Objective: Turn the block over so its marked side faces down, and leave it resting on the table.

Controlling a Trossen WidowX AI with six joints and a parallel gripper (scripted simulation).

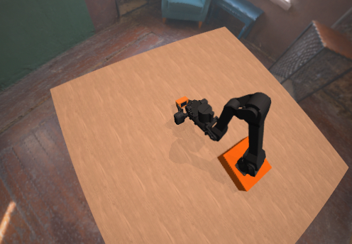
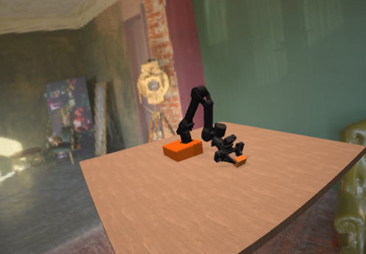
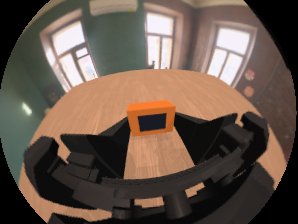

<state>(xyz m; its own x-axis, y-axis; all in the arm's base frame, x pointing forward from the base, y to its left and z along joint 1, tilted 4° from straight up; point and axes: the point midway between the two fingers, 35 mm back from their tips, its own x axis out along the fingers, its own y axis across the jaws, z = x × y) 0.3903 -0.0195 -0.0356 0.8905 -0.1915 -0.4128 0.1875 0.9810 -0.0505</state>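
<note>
Your black parallel-jaw tool [image 3: 152, 137] is clamped on the small orange block [image 3: 152, 117], one finger on each side of it. In the wrist view the block's dark blue square marked face points back toward the camera. From the exterior view, the block [image 2: 240, 160] sits low at the wooden counter [image 2: 177, 208]; whether it touches cannot be told. The arm bends forward from its orange base plate [image 1: 231, 164].

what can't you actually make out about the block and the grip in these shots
- Block underside, wrist view: hidden, only its dark-marked face and plain orange top show.
- Whether the block touches the table, exterior view: too small.
- Contact of the fingers on the block's sides, top view: the gripper covers it.
</note>
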